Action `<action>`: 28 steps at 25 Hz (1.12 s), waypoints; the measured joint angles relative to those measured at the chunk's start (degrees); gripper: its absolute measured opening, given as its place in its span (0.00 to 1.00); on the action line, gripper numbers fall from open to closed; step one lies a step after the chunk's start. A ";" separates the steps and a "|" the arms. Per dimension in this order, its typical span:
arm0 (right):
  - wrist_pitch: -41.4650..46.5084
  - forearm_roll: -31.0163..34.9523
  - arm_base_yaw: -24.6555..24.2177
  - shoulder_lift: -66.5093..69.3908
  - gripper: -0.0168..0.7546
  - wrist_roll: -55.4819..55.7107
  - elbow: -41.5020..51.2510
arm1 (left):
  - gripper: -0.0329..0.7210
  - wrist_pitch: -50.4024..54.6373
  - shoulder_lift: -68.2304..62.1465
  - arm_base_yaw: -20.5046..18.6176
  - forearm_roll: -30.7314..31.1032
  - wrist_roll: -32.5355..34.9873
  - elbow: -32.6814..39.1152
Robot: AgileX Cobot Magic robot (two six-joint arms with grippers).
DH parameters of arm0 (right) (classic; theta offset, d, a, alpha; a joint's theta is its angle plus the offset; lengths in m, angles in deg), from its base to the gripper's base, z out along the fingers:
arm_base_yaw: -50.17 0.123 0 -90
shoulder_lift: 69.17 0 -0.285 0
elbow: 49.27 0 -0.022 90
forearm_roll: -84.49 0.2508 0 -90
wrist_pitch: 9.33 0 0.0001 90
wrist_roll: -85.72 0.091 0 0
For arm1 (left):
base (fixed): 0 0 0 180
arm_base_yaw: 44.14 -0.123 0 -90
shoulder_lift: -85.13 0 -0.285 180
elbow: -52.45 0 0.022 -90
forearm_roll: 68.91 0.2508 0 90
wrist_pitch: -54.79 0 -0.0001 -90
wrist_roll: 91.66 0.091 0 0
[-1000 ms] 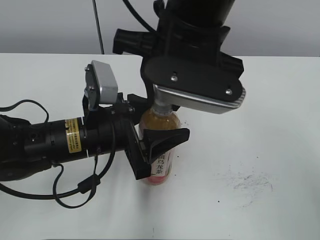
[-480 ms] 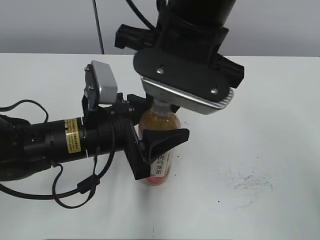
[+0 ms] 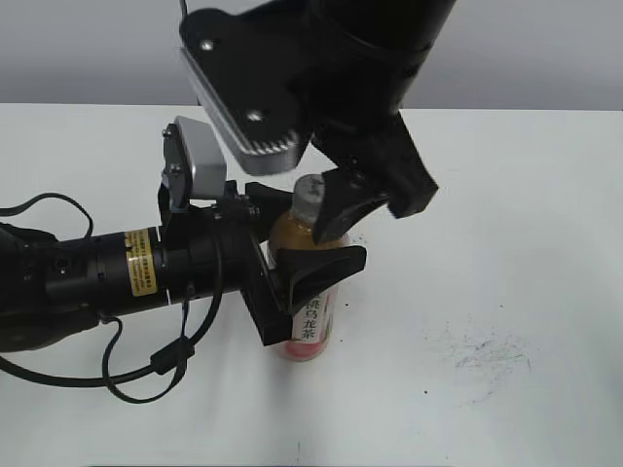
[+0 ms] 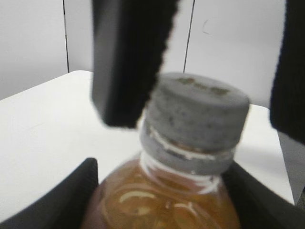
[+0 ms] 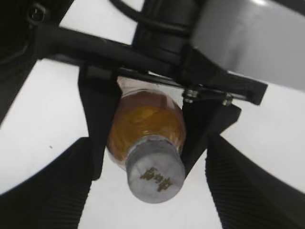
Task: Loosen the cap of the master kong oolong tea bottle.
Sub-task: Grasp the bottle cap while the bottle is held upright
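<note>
White scuffed table point(image 3: 506, 292), grey wall point(image 3: 88, 49), apparently

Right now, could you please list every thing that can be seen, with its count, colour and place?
master kong oolong tea bottle: one, clear plastic with amber tea and a pink-and-white label, upright on the table, left of centre.
cap: one, light grey, ribbed, dark logo on top, on the bottle neck.
table: one, white, with dark scuff marks at the lower right.
wall: grey, behind the table.
left gripper: one, black, reaching in from the left, jaws shut on the bottle body below its shoulder.
right gripper: one, black, coming down from above, jaws standing open on both sides of the cap, not pressing it.
</note>
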 joint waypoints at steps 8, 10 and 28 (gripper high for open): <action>-8.06 -1.10 0.00 0.00 0.67 49.56 0.00 | 0.64 0.00 0.00 0.00 0.00 0.00 0.00; -7.25 -1.18 0.00 0.00 0.64 60.04 0.00 | 0.64 0.00 0.00 0.00 0.00 0.00 0.00; 0.14 -2.53 0.00 0.00 0.39 96.19 0.00 | 0.64 0.00 0.00 0.00 -0.11 0.00 0.00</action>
